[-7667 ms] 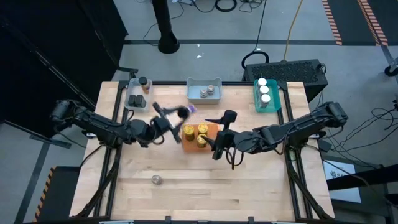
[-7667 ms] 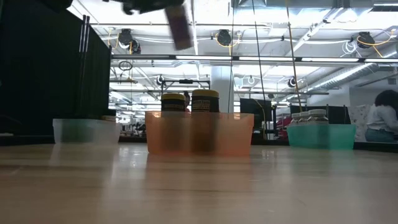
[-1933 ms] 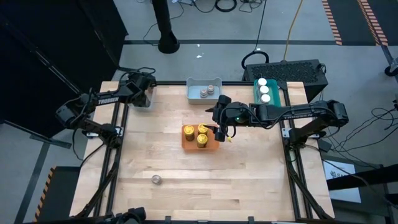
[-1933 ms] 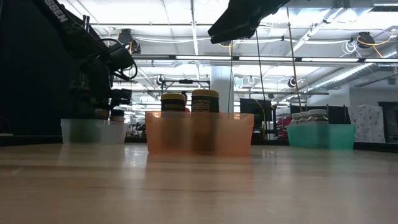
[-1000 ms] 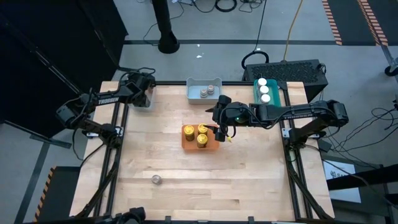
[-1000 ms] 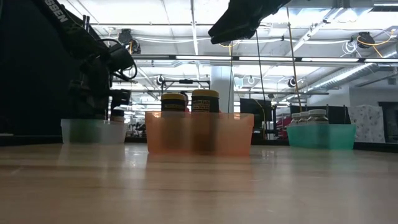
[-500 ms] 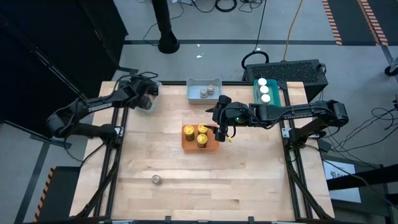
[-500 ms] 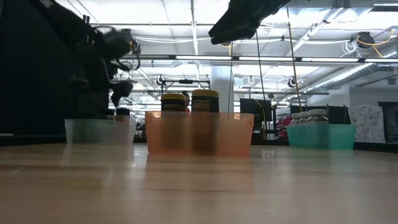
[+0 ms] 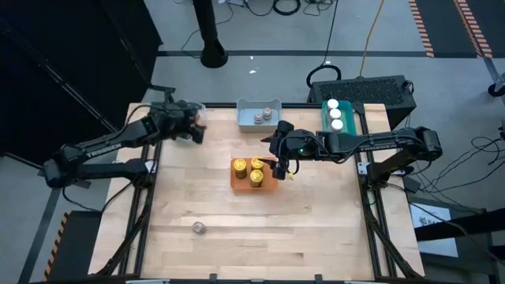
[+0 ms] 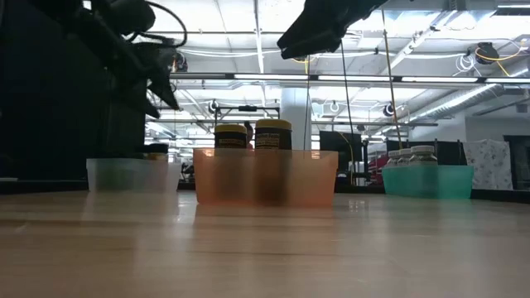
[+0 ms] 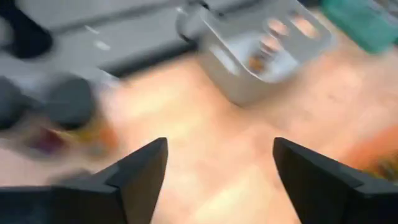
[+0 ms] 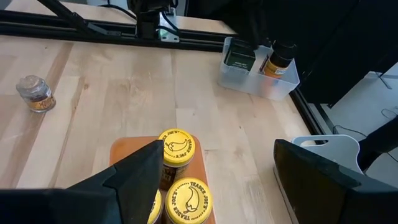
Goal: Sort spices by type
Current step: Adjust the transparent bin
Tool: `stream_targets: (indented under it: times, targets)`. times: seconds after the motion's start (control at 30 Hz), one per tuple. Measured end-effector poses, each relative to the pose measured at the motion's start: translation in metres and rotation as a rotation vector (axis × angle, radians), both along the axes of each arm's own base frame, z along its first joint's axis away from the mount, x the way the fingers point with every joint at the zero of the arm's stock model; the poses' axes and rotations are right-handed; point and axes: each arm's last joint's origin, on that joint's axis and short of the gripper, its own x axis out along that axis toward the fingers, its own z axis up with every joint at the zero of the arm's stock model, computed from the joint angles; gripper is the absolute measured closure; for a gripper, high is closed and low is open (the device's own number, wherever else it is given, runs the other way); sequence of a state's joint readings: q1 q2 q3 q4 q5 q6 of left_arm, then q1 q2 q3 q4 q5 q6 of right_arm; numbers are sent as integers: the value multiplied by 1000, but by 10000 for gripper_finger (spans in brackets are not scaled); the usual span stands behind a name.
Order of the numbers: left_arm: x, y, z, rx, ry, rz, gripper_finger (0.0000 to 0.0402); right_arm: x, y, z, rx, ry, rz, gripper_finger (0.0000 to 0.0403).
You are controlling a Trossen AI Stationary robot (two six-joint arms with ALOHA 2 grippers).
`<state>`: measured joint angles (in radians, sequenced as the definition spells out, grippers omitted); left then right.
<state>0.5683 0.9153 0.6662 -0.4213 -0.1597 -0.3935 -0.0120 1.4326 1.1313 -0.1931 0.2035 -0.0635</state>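
Three yellow-lidded spice jars (image 9: 254,170) stand in the orange tray (image 9: 237,180) at mid-table, and their lids (image 12: 177,146) show at the bottom of the right wrist view. My right gripper (image 9: 282,166) hovers open at the tray's right end, above the jars. My left gripper (image 9: 192,126) is open in the air near the far-left corner, over the clear tray (image 12: 258,78), which holds a dark-lidded and an amber jar (image 12: 278,57). One loose jar (image 9: 199,228) rests on the bare wood near the front. The left wrist view is blurred; dark lids (image 11: 68,102) show in it.
A blue-grey tray (image 9: 259,116) with grey-lidded jars sits at the far edge's middle. A teal tray (image 9: 339,118) with white-lidded jars sits at the far right. Open wood lies between the orange tray and the near edge, apart from the loose jar.
My left gripper has risen from the clear tray at the far-left corner and swung toward the table's right and near side, with its arm stretching out. It is still moving, as the blur in its wrist view shows. The right arm is now almost still.
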Motion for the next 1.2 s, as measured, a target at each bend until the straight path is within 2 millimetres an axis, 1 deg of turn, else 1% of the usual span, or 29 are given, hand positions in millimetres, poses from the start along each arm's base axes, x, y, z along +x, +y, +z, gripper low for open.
stream_targets:
  times: [0.07, 0.13, 0.2, 0.33, 0.4, 0.43, 0.47, 0.73, 0.87, 1.03, 1.2]
  targets:
    - [8, -5, -7, -59, 3, -36, 126, 0, 0, 1, -1, -8, 0, 117]
    - [15, -9, -16, -92, 49, 6, 160, 1, 0, 1, -1, -16, 0, 117]
    - [24, -12, -27, -112, 95, 46, 207, 1, 0, 2, -1, -19, 1, 117]
    - [42, -18, -44, -99, 168, 72, 314, 1, 0, 2, -1, -22, 1, 117]
    - [48, -19, -49, -78, 191, 100, 367, 1, 0, 2, 0, -22, 0, 117]
    - [50, -19, -50, -62, 204, 110, 383, 1, 0, 2, -1, -22, 1, 117]
    - [52, -19, -52, -42, 214, 124, 391, 1, 0, 2, -1, -22, 1, 117]
    - [60, -3, -80, 7, 343, 234, 394, 1, 0, 2, -3, -20, 2, 117]
    - [60, 7, -91, 29, 401, 292, 394, 1, 0, 2, -3, -20, 2, 117]
    - [58, 16, -96, 69, 433, 360, 395, 1, 0, 2, -2, -20, 1, 117]
    - [54, 24, -96, 71, 440, 396, 395, 1, 0, 2, -2, -19, 1, 117]
